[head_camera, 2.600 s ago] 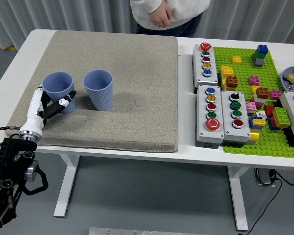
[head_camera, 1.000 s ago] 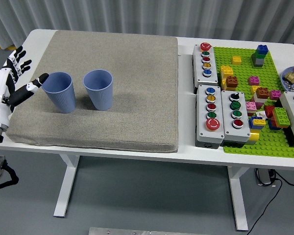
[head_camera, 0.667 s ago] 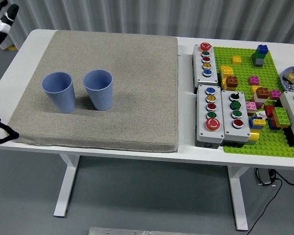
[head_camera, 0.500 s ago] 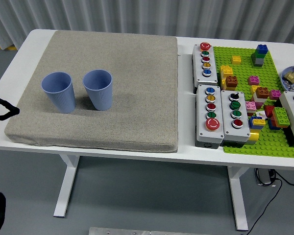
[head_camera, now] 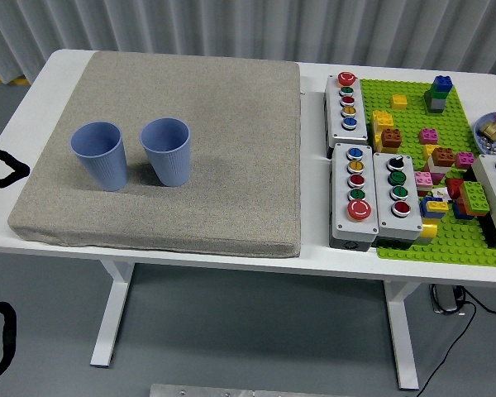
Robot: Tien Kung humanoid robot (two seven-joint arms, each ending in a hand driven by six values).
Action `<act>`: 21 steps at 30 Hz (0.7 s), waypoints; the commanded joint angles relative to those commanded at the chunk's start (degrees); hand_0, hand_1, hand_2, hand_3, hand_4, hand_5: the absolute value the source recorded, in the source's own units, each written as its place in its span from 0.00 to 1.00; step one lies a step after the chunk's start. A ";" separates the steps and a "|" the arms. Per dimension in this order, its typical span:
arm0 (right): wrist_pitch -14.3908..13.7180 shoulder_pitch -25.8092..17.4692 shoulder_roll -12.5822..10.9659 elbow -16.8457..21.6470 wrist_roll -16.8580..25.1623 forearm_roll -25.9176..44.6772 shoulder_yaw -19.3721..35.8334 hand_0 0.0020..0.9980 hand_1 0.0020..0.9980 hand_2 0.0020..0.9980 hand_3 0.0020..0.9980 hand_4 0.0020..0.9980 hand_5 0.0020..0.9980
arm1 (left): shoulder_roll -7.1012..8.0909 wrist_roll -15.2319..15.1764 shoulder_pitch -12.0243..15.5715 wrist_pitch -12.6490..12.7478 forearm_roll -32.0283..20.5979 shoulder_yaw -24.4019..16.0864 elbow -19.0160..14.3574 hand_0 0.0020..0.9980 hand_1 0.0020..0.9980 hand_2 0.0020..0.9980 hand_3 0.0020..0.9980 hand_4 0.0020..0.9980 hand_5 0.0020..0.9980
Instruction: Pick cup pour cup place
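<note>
Head view: the left hand is gone from the frame. A second ago it hung open beside the left cup (head_camera: 99, 155), its fingers spread wide and its thumb tip near the rim. Then it swung up past the top left corner, and now only a black loop of the arm (head_camera: 2, 168) shows at the left edge. More black bits show below it by the lower corner. With no fingers in sight, I cannot tell whether they are spread or pressed together. The right hand is out of view too. The person who stood at the far side earlier has left as well.

Neither cup has shifted since the hand let go. The left cup stands upright on the grey mat (head_camera: 223, 107), just right of the arm loop and well inside the mat's left edge. It is blue and ribbed, mouth open to the camera, and what is inside cannot be made out. The right cup (head_camera: 166, 150) is its twin and stands upright just beside it with a narrow gap between them. Both throw soft shadows to the left.

Farther right on the desk (head_camera: 314, 258), well apart from the cups, sit the button boxes (head_camera: 355, 194) and a green baseplate (head_camera: 413, 240) strewn with bricks (head_camera: 441, 93).
</note>
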 joint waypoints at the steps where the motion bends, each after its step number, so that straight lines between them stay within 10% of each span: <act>1: 0.03 0.03 -0.02 0.00 0.00 0.04 0.02 0.75 0.70 0.75 0.60 0.11 0.26 | 0.04 -0.07 -0.04 0.10 -0.10 -0.18 0.20 0.86 0.89 1.00 1.00 0.96 1.00; 21: -0.01 0.26 0.09 0.00 -0.08 -0.14 0.50 0.75 0.70 0.75 0.60 0.12 0.25 | -2.26 -3.39 2.95 0.80 -5.38 -3.99 1.43 0.87 0.89 1.00 1.00 0.93 1.00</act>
